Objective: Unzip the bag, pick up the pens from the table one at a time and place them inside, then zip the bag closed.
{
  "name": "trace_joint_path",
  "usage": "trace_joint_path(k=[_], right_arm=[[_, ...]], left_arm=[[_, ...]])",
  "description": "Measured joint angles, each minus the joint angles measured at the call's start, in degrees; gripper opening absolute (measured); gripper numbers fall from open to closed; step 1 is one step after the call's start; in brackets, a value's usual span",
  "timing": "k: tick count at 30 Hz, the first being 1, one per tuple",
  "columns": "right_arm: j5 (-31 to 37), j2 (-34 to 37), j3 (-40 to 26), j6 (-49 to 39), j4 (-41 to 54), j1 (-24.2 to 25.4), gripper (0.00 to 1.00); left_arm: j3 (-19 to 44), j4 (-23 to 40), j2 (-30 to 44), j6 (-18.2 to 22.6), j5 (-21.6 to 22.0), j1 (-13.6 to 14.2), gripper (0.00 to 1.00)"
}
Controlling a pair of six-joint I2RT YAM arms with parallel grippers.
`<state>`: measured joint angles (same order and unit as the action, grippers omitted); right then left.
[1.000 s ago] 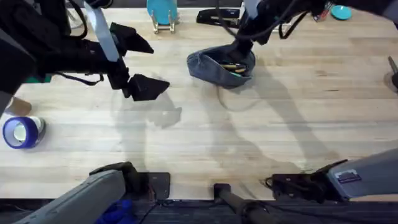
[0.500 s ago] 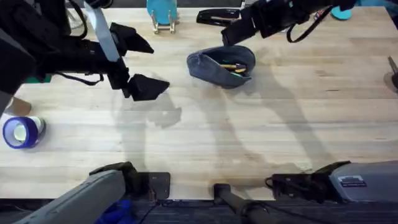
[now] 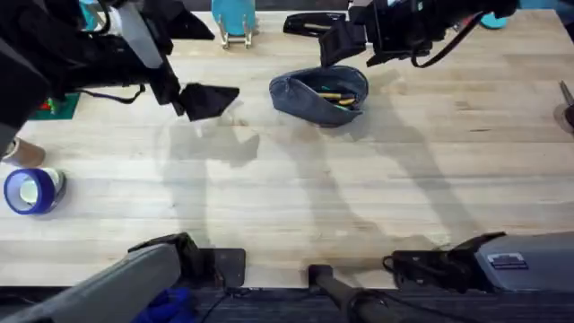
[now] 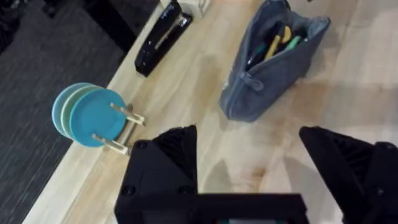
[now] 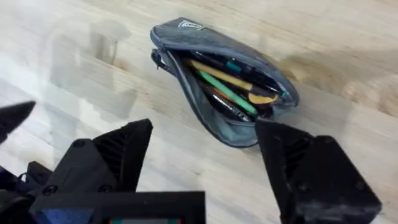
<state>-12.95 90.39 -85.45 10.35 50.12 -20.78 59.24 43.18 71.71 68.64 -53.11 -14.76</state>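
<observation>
- The bag (image 3: 320,93) lies on the table (image 3: 377,179) toward its far edge, near the middle of the width. Its zipper is undone and its mouth gapes upward.
- The pens (image 5: 231,88) lie inside the open bag, packed lengthwise. I can distinguish yellow, green and dark barrels.
- My right gripper (image 3: 345,43) hangs just past the far side of the bag, above it. Its fingers are spread wide apart and carry nothing. In the right wrist view, the two black fingers (image 5: 99,165) frame the open bag without touching it.
- My left gripper (image 3: 193,63) hangs above the table to the left of the bag, well apart from it. Its fingers are also spread wide and empty. In the left wrist view, the bag (image 4: 273,59) lies beyond the fingertips, with its zipper pull at the near end.
- A black stapler (image 4: 163,38) lies at the far edge of the table, beyond the bag.
- A small wooden rack holding blue plates (image 4: 87,116) stands at the far edge, left of the stapler.
- A roll of blue tape (image 3: 32,190) lies near the left edge of the table.
</observation>
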Motion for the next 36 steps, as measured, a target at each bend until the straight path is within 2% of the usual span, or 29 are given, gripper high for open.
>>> trace_joint_path(k=[7, 18, 22, 27, 36], right_arm=[[0.0, 0.0, 0.0, 0.39, 0.05, 0.0, 0.997], [0.0, 0.0, 0.0, 0.39, 1.12, 0.0, 0.998], [0.0, 0.0, 0.0, 0.39, 1.25, 0.0, 0.998], [0.0, 0.0, 0.0, 1.92, 1.25, 0.0, 0.998], [-2.74, 0.0, 0.0, 13.0, 0.9, 0.0, 0.998]], left_arm=[[0.02, -5.48, 9.1, 2.76, -8.36, -2.47, 0.992], [0.07, -22.07, 26.37, 4.91, -22.89, -2.58, 0.991], [0.07, -25.79, 31.51, 5.03, -26.71, -2.58, 0.991], [0.07, -26.54, 35.79, 5.11, -28.75, -2.58, 0.991], [0.07, -26.54, 41.14, 5.09, -29.63, -2.33, 0.991]])
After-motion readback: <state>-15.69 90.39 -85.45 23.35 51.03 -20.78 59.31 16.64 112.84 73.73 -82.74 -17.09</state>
